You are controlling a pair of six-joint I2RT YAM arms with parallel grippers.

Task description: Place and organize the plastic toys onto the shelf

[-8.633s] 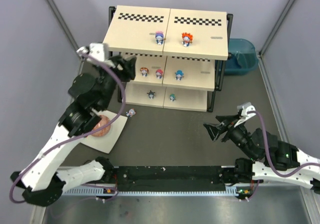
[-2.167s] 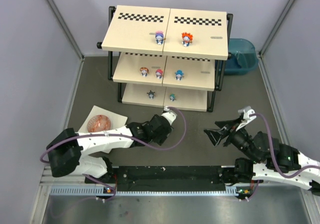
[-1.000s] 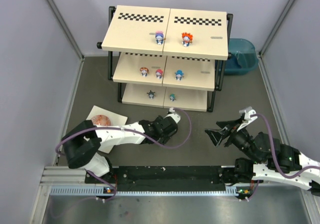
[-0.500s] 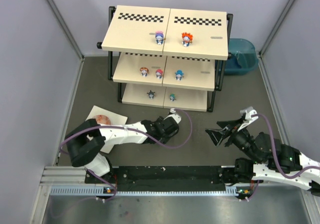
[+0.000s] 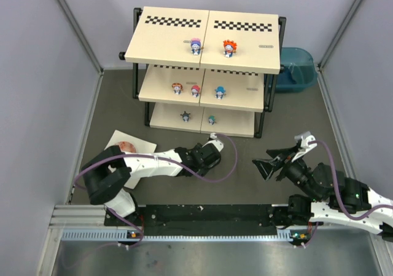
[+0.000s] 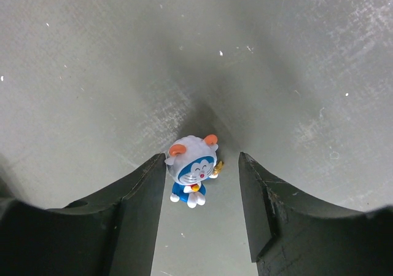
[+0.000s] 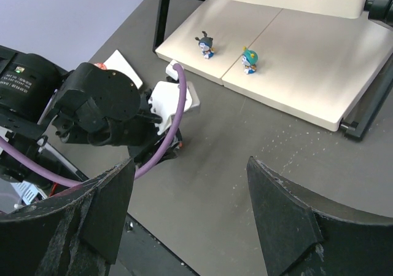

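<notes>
A toy (image 6: 192, 176) with a white head, orange ears and a blue body lies on the grey table between the fingers of my left gripper (image 6: 201, 160). That gripper is open, and the toy sits close to its left finger. In the top view the left gripper (image 5: 209, 156) is low in front of the shelf (image 5: 239, 48) and hides this toy. Two toys (image 5: 196, 45) stand on the top board, three (image 5: 195, 90) on the middle board and two (image 5: 211, 120) on the bottom board. My right gripper (image 5: 265, 165) is open and empty above the table; in its own wrist view it (image 7: 189, 165) faces the left arm.
A blue tub (image 5: 298, 67) stands right of the shelf. A white sheet (image 5: 144, 145) with a round orange-pink disc (image 5: 124, 147) lies at the left, partly under my left arm. Grey walls close in both sides. A black rail runs along the near edge.
My left arm came down from high up to the table in front of the shelf. Over the last second it edged slightly right. The right arm has barely moved.
</notes>
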